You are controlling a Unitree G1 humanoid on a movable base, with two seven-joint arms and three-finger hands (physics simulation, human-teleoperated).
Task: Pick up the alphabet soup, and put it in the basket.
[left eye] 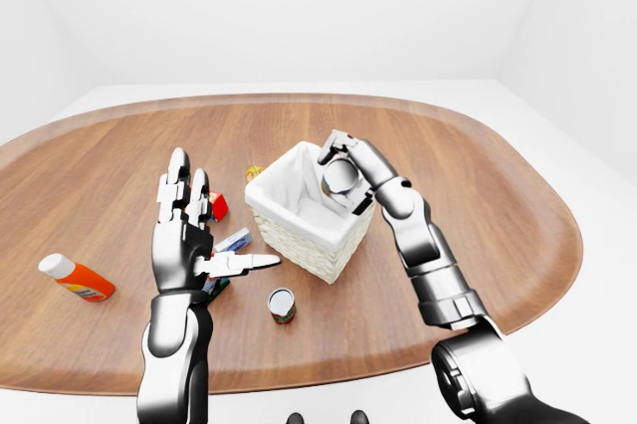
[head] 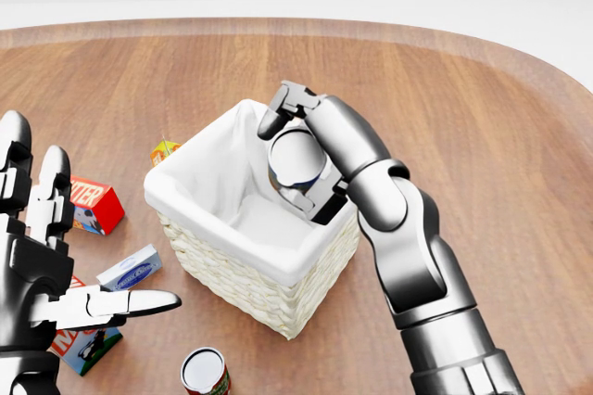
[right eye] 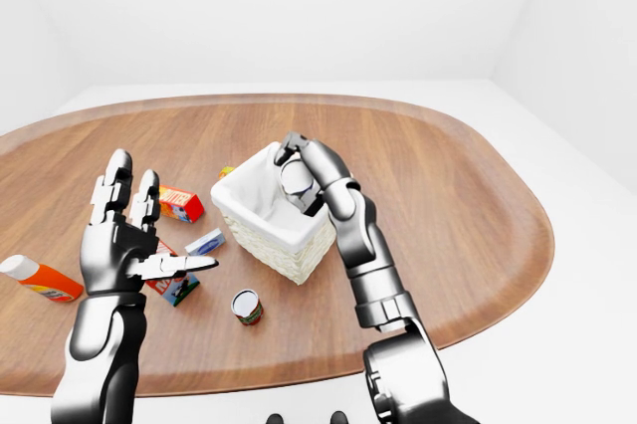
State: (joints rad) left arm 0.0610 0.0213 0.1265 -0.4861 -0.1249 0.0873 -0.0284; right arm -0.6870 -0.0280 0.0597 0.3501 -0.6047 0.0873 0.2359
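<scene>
The pick-up was done and only the release seemed left: the right hand, fingers clamped on the alphabet soup, held it over the basket opening, while the left hand stood with fingers apart.

On the red box at nine o'clock from the basket I can read only "TER" in white letters; the prints on the small blue-white box and the other packages are too blurred for me
</scene>
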